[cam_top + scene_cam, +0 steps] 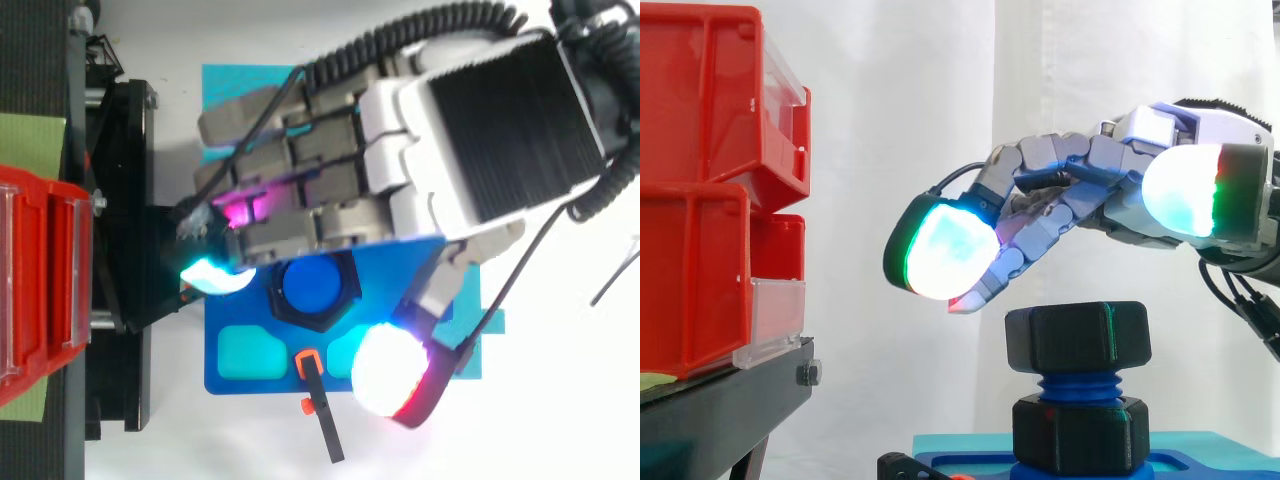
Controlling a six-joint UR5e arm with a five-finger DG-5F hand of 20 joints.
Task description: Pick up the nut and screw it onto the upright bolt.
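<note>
Hand (1095, 195): fingers (1045, 225) relaxed and spread, gripping nothing
Nut (1077, 337): just below fingers, sitting atop bolt (1076, 386)
Reason: probably poised to regrip and twist

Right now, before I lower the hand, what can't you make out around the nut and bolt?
- Side view: the foot of the bolt and the blue plate are cut off by the bottom edge.
- Top view: the hand covers the plate's upper part.
- Top view: the nut hides the bolt's threads.
</note>
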